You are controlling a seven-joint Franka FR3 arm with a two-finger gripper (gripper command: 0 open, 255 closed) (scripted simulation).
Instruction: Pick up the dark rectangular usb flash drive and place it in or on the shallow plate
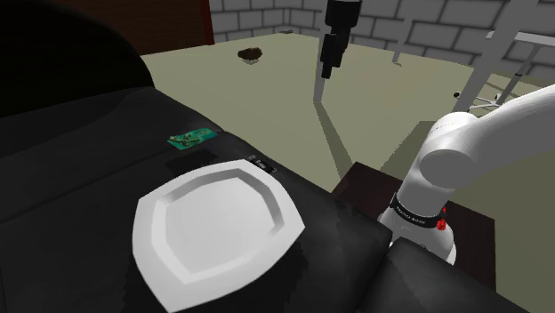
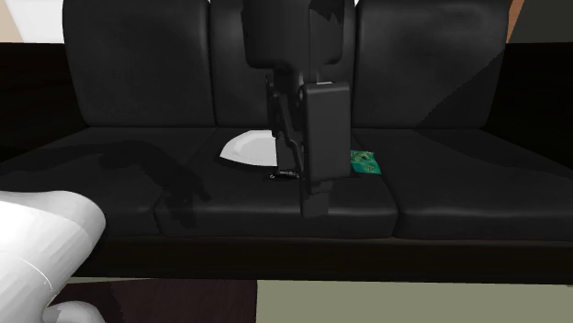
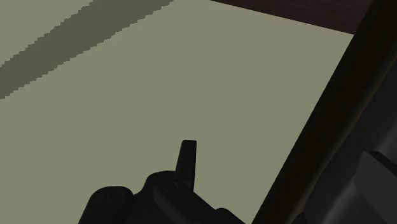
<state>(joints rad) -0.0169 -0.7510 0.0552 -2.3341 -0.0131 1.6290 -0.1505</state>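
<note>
Sofa (image 1: 71, 178) cushions, black, carry the things. The white plate (image 1: 213, 231) lies flat on the seat, shallow, with an angular rim. The drive (image 1: 261, 164), small and dark, lies on the seat just beside the plate's rim, on its far side in the shoulder view. Whether it touches the rim I cannot tell. A flat green board (image 1: 192, 137) lies near it, a little further toward that view's upper left.

The pincer (image 1: 330, 71) hangs high over the olive floor (image 1: 267, 98), beyond the sofa's edge and well apart from drive and plate. Whether it is wide or narrow I cannot tell. The drive is not in it.

In the second exterior view the pincer (image 2: 315, 209) stands close before the camera. Behind it lie the plate (image 2: 248, 147), the drive (image 2: 280, 174) at the plate's near edge, and the board (image 2: 365, 163) to that view's right.

The white arm (image 1: 480, 133) rises from the stand (image 1: 365, 182). A small brown lump (image 1: 252, 54) lies far off on the floor, near a grey brick wall (image 1: 400, 22). The wrist view looks onto the floor (image 3: 159, 95), crossed by a band of shadow.
</note>
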